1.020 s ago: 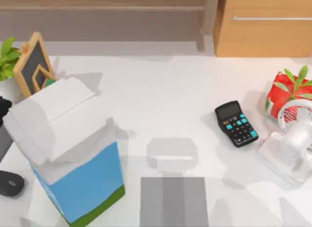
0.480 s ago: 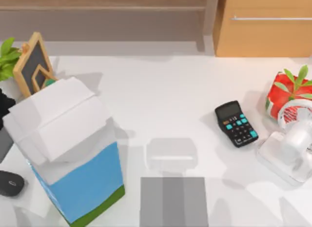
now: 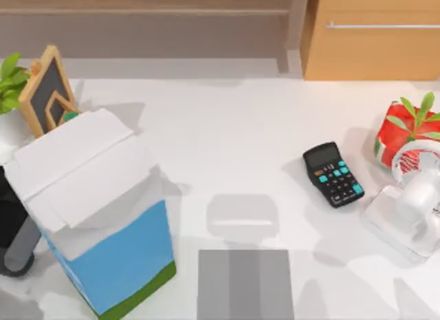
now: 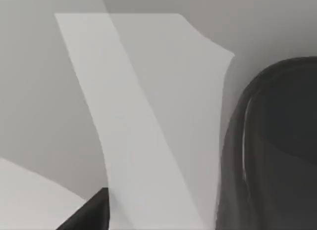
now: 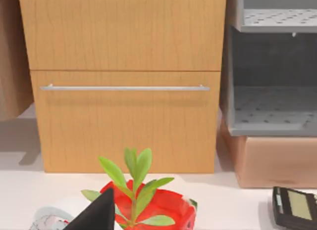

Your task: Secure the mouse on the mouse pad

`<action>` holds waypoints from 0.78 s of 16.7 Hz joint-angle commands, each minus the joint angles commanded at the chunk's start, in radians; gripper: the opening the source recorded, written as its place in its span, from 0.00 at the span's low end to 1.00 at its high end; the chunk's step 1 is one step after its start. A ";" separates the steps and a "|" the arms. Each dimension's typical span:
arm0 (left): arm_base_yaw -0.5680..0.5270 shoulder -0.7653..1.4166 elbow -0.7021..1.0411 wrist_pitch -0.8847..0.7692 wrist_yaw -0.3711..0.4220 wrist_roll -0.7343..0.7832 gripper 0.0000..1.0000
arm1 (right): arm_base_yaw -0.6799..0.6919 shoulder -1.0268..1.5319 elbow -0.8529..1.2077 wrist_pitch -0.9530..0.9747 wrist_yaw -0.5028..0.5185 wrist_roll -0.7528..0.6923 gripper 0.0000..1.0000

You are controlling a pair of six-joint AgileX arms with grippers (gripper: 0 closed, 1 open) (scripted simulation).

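The black mouse (image 3: 16, 270) lies at the table's left edge, beside the blue-and-white box, and is mostly covered by my left arm. My left gripper (image 3: 15, 260) hangs right over it. In the left wrist view the mouse (image 4: 277, 151) looms large and close, with one dark fingertip (image 4: 91, 214) off to its side and nothing held, so the gripper is open. The grey mouse pad (image 3: 245, 284), with its darker middle band, lies at the front centre, far from the mouse. In the right wrist view one fingertip (image 5: 99, 212) of my parked right arm faces the cabinet.
A tall blue-and-white box (image 3: 103, 217) stands between the mouse and the pad. A black calculator (image 3: 333, 174), a white desk fan (image 3: 412, 203) and a red potted plant (image 3: 405, 131) sit at the right. A small chalkboard (image 3: 47, 89) stands at the back left.
My left arm has come in from the left edge and dropped over the mouse, now hiding most of it. The mouse, pad and right arm have not moved.
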 joint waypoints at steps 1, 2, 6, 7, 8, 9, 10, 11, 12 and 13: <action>-0.004 0.000 -0.017 0.017 0.000 -0.003 1.00 | 0.000 0.000 0.000 0.000 0.000 0.000 1.00; -0.006 -0.002 -0.023 0.023 0.001 -0.005 1.00 | 0.000 0.000 0.000 0.000 0.000 0.000 1.00; -0.006 -0.002 -0.023 0.023 0.001 -0.005 0.92 | 0.000 0.000 0.000 0.000 0.000 0.000 1.00; -0.006 -0.002 -0.023 0.023 0.001 -0.005 0.85 | 0.000 0.000 0.000 0.000 0.000 0.000 1.00; -0.006 -0.002 -0.023 0.023 0.001 -0.005 0.77 | 0.000 0.000 0.000 0.000 0.000 0.000 1.00; -0.006 -0.002 -0.023 0.023 0.001 -0.005 0.70 | 0.000 0.000 0.000 0.000 0.000 0.000 1.00; -0.006 -0.002 -0.023 0.023 0.001 -0.005 0.62 | 0.000 0.000 0.000 0.000 0.000 0.000 1.00; -0.006 -0.002 -0.023 0.023 0.001 -0.005 0.55 | 0.000 0.000 0.000 0.000 0.000 0.000 1.00; -0.006 -0.002 -0.023 0.023 0.001 -0.005 0.47 | 0.000 0.000 0.000 0.000 0.000 0.000 1.00; -0.006 -0.002 -0.023 0.023 0.001 -0.005 0.40 | 0.000 0.000 0.000 0.000 0.000 0.000 1.00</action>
